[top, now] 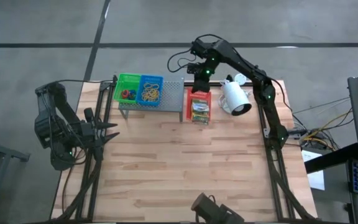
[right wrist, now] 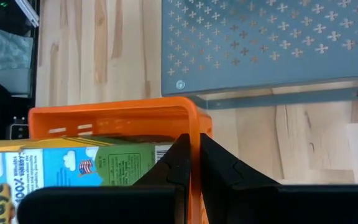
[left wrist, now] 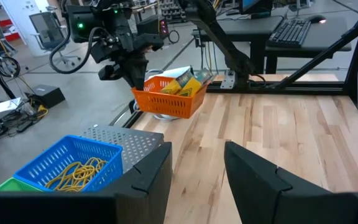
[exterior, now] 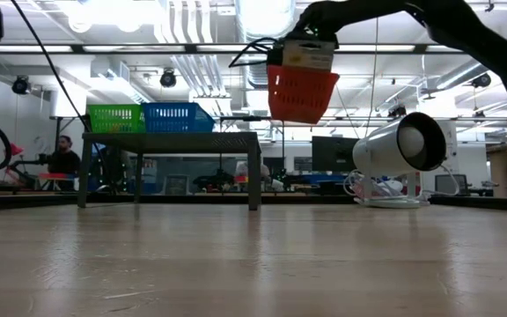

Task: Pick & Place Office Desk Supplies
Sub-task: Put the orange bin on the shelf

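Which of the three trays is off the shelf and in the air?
The red-orange tray, held up by the right hand; the green tray and blue tray sit on the shelf.

Both arms (top: pixel 241 65) are dark and jointed, black cables looping off the right one, a green light glowing at its wrist, and blunt matte-black angular fingers (left wrist: pixel 260 180)

Green tray (top: pixel 127 89) contents too small to tell; card boxes (right wrist: pixel 73 169) cut off.
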{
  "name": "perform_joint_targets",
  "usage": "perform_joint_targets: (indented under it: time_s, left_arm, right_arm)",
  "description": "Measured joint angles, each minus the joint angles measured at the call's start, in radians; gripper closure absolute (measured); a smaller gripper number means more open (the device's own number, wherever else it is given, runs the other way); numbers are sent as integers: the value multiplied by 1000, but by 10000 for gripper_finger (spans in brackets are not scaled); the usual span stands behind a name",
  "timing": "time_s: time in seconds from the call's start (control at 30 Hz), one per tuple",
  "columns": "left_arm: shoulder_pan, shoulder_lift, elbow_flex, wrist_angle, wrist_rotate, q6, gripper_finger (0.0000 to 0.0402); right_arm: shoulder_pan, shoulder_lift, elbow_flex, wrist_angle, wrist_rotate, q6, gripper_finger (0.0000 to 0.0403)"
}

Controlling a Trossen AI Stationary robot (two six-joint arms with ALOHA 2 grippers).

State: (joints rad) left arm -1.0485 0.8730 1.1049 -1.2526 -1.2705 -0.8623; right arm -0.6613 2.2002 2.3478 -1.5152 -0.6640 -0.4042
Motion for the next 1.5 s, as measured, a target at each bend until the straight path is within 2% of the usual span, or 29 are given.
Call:
perform_joint_targets:
  time_s: [0.8,1.17,1.5]
  left_arm:
    - [0,0,0,0,0,0,249]
    - [0,0,0,0,-2,0,249]
    - [29,0,0,50,-64,-19,250]
  right_arm:
    - [14,0,0,-7,-34,-63,385]
    - [94,-1,-1,-29,-14,-70,385]
    - [130,-2,-1,-12,-14,-51,385]
